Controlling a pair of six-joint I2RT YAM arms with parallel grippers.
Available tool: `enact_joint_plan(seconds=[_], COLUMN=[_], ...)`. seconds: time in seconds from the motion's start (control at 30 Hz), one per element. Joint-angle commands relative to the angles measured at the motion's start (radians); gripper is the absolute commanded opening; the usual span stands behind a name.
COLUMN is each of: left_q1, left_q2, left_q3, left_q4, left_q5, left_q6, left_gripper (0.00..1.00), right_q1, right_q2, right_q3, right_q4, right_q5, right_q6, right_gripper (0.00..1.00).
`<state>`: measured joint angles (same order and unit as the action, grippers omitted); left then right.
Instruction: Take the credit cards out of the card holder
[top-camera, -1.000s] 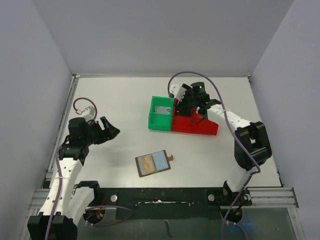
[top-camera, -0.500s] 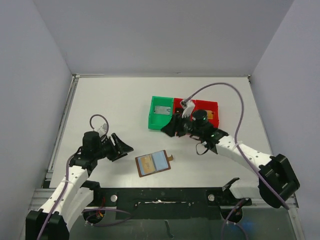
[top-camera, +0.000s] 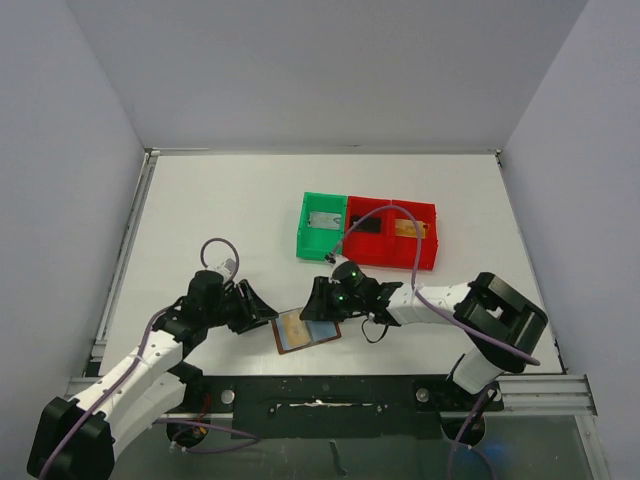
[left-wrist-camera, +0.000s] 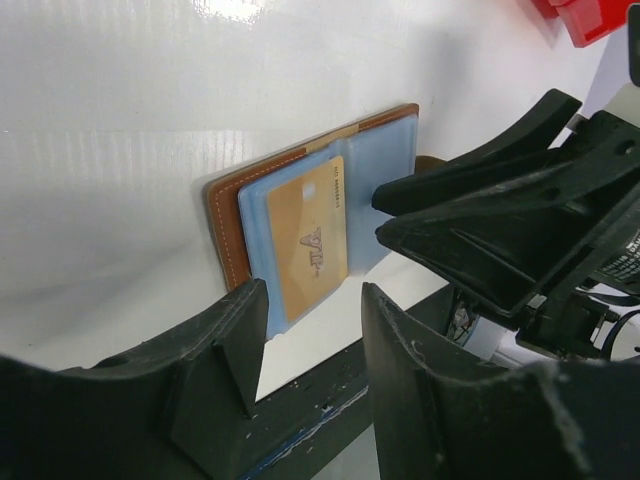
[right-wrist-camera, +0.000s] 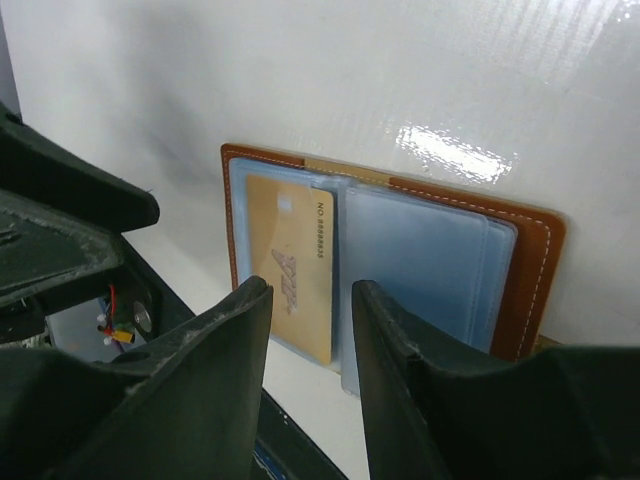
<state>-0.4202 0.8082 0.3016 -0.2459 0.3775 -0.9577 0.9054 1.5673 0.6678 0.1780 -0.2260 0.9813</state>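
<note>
Inward onto the wallet (top-camera: 306, 329) the left gripper (top-camera: 260, 310) and right gripper (top-camera: 314, 301) are being brought, both agape and empty, and a clash over the card (left-wrist-camera: 308, 240) is being risked by crowding.

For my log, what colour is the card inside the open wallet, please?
The card is golden-orange, clearest in the right wrist view.

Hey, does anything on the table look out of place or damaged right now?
Nothing looks spilled or damaged. The card holder lies open, a little askew to the table edge, a golden card in one sleeve. The left hand and right hand flank it, both open.
</note>
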Motion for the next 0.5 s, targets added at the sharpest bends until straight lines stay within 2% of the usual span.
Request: enact_joint_plan(seconds=[0.0, 0.23, 0.47], left_q1=[-0.021, -0.073, -0.12], left_q2=[0.031, 0.12, 0.239], left_q3=[0.04, 0.056, 0.106], left_q4=[0.066, 0.114, 0.065], left_q5=[0.011, 0.02, -0.036], left_q6=[0.015, 0.026, 0.097], left_gripper=[0.39, 0.34, 0.29], right_q1=[0.008, 0.013, 0.015], right_q2=[0.024, 0.072, 0.081], right_q3=[0.042, 0.056, 0.033], right_q4=[0.052, 0.027, 0.047], right_q5=[0.033, 0.018, -0.006], right_q6=[0.059, 0.068, 0.085], right_gripper=[0.38, 0.34, 0.33])
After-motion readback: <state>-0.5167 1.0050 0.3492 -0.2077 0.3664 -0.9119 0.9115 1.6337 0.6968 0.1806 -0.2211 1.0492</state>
